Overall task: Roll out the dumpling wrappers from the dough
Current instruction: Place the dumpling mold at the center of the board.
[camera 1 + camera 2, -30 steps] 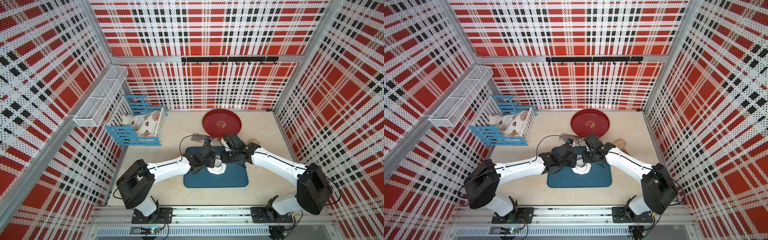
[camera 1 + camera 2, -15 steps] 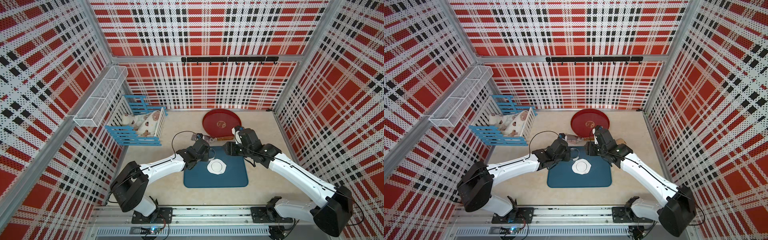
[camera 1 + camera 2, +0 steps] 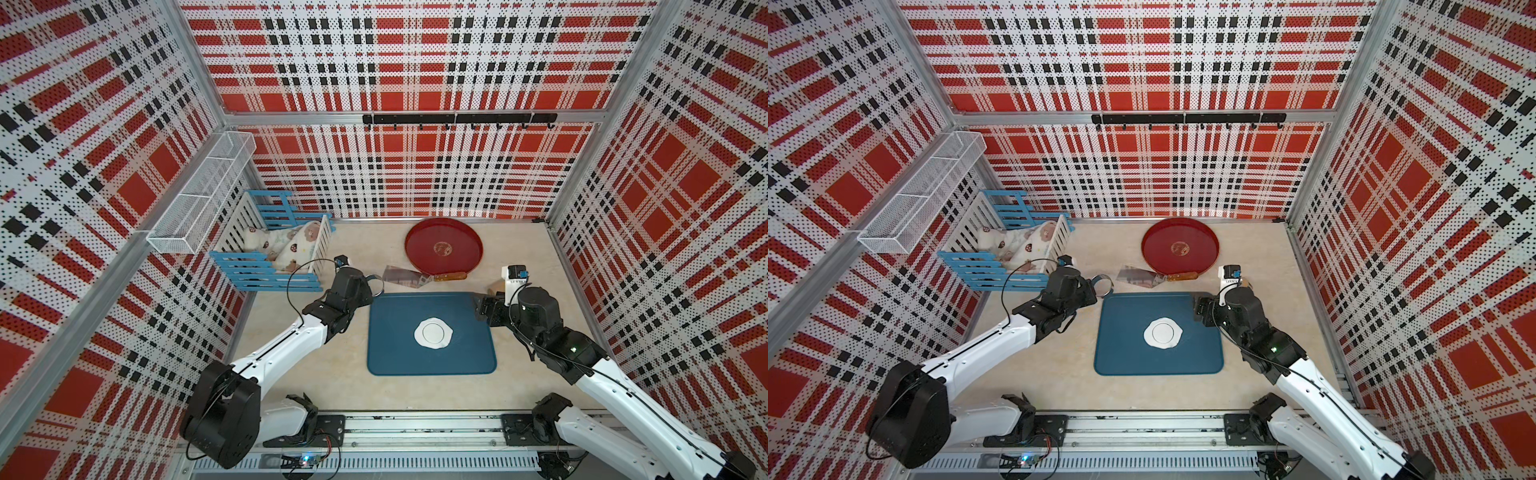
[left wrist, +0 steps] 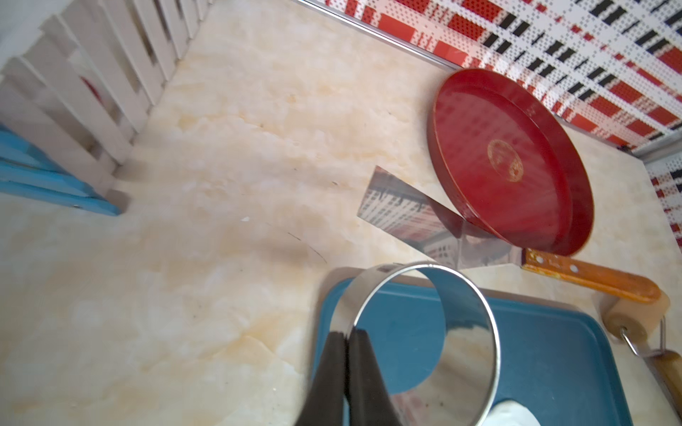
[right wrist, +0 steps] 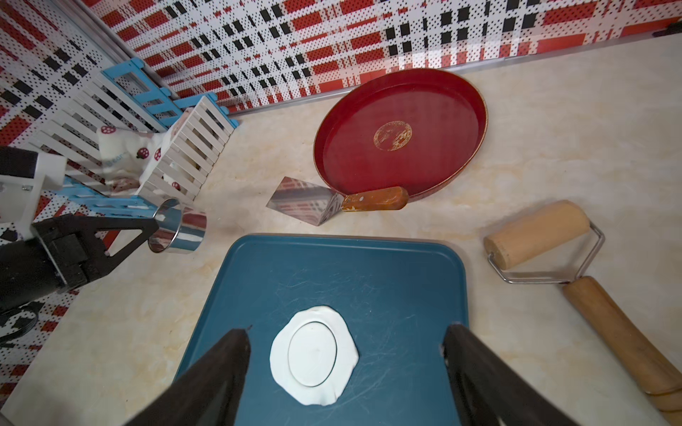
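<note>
A red round tray [image 3: 424,249] sits at the back of the table [image 3: 328,382]. A wooden-handled scraper [image 3: 405,277] lies just in front of it, its handle against the rim. A wooden roller [image 5: 538,232] lies off the right edge of the blue mat [image 3: 395,353]; in both top views your right arm [image 3: 540,316] hides most of it. A blue-and-white slatted crate [image 3: 266,274] holding patterned cloth [image 3: 291,245] stands at the back left.

Your left gripper [image 4: 347,337] is pinched tight on the wall of a steel ring cutter [image 4: 468,354], just off the mat's far left corner; the ring is held clear of the table. Your right gripper [image 5: 347,330] is spread wide with nothing between its fingers, by the mat's right edge.

The dough [image 3: 448,333] lies flat near the mat's middle, white and ragged-edged. A round dumpling wrapper [image 3: 433,332] is cut cleanly inside it, ringed by the leftover dough.
</note>
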Robot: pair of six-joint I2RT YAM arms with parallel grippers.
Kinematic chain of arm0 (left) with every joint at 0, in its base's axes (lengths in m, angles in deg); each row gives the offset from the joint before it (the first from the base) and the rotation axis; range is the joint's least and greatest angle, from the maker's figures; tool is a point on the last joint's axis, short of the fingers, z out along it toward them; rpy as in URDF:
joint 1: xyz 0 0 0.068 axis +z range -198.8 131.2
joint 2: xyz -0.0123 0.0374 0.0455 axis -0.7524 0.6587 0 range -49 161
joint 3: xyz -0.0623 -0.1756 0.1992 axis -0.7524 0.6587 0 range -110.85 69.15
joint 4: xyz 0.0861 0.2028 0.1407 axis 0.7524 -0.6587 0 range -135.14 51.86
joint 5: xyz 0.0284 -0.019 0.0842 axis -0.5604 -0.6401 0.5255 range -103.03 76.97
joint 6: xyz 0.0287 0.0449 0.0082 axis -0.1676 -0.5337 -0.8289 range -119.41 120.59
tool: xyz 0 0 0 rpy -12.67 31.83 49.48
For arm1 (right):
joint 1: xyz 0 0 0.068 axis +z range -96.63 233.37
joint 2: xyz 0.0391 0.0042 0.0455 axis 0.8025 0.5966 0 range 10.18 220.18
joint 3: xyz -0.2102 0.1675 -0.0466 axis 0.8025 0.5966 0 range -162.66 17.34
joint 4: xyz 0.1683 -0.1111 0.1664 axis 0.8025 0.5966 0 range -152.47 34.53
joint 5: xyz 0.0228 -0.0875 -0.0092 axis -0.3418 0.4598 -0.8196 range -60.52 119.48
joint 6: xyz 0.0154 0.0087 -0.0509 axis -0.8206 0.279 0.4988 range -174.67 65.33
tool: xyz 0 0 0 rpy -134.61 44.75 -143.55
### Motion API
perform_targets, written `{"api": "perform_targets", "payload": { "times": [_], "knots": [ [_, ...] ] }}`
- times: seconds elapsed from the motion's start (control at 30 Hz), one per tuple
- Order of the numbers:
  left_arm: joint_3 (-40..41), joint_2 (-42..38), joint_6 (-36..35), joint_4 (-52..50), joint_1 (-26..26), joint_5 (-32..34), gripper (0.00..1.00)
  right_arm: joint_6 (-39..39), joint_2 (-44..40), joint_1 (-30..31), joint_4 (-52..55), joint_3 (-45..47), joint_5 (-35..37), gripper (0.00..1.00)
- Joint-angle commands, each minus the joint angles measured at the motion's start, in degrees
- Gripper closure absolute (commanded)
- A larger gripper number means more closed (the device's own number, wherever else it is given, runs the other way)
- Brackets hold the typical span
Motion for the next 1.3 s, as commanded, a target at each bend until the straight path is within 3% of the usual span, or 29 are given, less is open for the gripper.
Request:
{"api": "perform_targets", "payload": {
  "times": [0.0, 0.33, 0.83, 0.97, 1.03, 1.27],
  "knots": [
    [1.72, 0.25, 0.15, 4.93, 3.43, -1.93, 1.0, 1.31, -2.12, -0.2, -2.67, 1.5, 2.93, 0.11],
    [7.23, 5.58, 1.03, 9.49, 9.4, -1.07, 1.0, -0.76, -5.67, -0.21, -2.18, 5.43, 2.86, 0.1],
    [12.18, 5.61, 1.24, 6.6, 6.25, -0.71, 1.0, -1.2, -4.48, -0.21, -2.67, 5.67, 2.51, 0.1],
    [12.31, 5.74, 1.39, 6.29, 5.56, -1.62, 0.81, -1.51, -3.95, -0.21, -2.23, 5.58, 2.26, 0.1],
    [12.34, 4.14, 1.78, 5.81, 5.23, -1.32, 0.66, -1.99, -3.48, -0.2, -1.75, 5.58, 2.53, 0.1],
    [10.31, -7.11, 2.15, 2.14, 2.79, 0.84, 0.29, -6.4, 0.02, -0.21, -1.21, 6.53, -1.32, 0.1]
  ]
}}
